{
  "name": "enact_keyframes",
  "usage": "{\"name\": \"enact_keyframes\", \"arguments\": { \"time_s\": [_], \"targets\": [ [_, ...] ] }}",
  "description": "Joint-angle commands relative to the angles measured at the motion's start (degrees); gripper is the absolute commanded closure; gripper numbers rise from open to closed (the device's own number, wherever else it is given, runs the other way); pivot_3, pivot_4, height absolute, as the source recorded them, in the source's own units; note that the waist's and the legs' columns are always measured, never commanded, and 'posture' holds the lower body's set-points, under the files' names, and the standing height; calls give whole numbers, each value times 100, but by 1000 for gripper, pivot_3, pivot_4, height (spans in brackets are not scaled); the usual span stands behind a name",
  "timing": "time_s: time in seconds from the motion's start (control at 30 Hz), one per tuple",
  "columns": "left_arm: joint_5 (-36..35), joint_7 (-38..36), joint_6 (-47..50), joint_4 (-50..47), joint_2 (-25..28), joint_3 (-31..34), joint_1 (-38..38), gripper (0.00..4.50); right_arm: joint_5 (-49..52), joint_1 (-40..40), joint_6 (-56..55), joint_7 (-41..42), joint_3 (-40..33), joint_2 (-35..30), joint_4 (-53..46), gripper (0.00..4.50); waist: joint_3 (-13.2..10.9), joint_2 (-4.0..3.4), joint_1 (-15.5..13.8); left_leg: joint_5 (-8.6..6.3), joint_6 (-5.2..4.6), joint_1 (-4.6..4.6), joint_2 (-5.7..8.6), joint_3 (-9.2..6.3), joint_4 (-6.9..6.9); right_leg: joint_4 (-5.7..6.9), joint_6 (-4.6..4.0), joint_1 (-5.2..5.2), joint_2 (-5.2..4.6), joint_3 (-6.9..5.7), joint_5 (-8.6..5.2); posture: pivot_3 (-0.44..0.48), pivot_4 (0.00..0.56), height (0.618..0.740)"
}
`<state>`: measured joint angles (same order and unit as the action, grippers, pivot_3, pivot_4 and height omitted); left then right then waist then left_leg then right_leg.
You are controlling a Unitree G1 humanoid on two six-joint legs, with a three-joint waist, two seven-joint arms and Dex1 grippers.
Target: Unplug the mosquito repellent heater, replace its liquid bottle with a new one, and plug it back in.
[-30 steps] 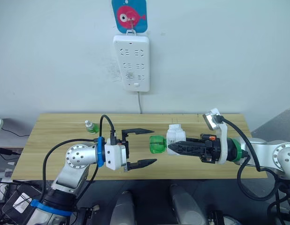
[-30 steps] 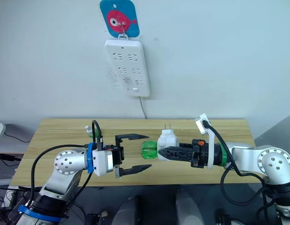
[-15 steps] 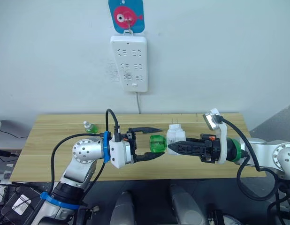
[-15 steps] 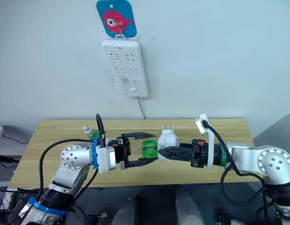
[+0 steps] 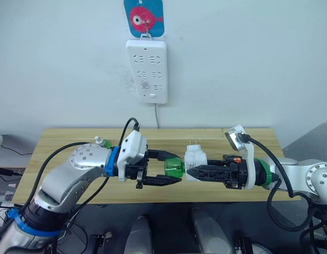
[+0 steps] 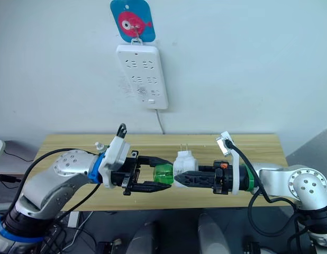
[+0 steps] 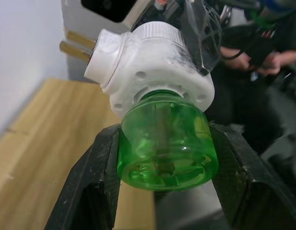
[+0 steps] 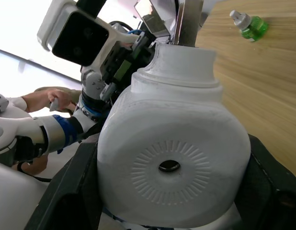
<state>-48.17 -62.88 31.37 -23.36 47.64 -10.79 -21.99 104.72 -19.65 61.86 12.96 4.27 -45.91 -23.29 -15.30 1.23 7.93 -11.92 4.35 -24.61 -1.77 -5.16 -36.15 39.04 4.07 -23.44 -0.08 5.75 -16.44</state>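
The mosquito repellent heater [image 5: 196, 158] is a white plug-in unit held above the table, prongs up, with my right gripper [image 5: 191, 170] shut on it. Its liquid bottle [image 5: 174, 167], green and capless, sticks out of the heater toward the left. My left gripper [image 5: 179, 169] is shut on that bottle; in the left wrist view its black fingers [image 7: 95, 182] press both sides of the bottle [image 7: 167, 143]. The new one [image 5: 102, 142], a small green bottle with a pale cap, stands at the table's back left.
A white power strip [image 5: 146, 71] hangs on the wall under a blue fish tag [image 5: 144, 17], its cord dropping behind the wooden table [image 5: 63, 153]. A person's hand [image 7: 277, 52] shows beyond the table edge.
My left gripper has moved right, turned at the wrist and closed from open onto the green bottle. The right gripper with the heater has shifted slightly left.
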Motion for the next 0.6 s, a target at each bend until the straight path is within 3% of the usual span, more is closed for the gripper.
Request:
{"name": "enact_keyframes", "arguments": {
  "time_s": [0.03, 0.33, 0.47, 0.6],
  "targets": [
    [-635, -178, 808, 316, 106, 441, -366, 2251, -52, -32, -28, 82, -195, -79, 79, 1440, 0, 0, 2, 0, 0, 0, 0, 1, 0, -1, 0, 0, 0, 1, 0, -194, 246, 740],
    [-1386, -571, 2139, 543, 397, 809, -603, 2251, -137, -31, 32, 236, -234, -171, 114, 1440, 0, 0, 5, 0, 0, -1, -3, 1, 9, 0, -1, -8, 2, -1, -1, -194, 242, 740],
    [-1141, -732, 2033, 437, 430, 854, -502, 2251, -179, -21, 53, 267, -263, -175, 115, 1440, 0, 0, 1, 0, 0, -4, -1, 2, 5, -1, -1, -8, -2, 0, -1, -196, 244, 740],
    [-215, -775, 1176, 296, 481, 780, 73, 2251, -747, -19, -42, 267, -424, -270, 203, 1440, 0, -1, 8, 0, 0, -3, -1, 4, 8, -2, -3, -10, -2, 3, 0, -196, 247, 740]
  ]
}}
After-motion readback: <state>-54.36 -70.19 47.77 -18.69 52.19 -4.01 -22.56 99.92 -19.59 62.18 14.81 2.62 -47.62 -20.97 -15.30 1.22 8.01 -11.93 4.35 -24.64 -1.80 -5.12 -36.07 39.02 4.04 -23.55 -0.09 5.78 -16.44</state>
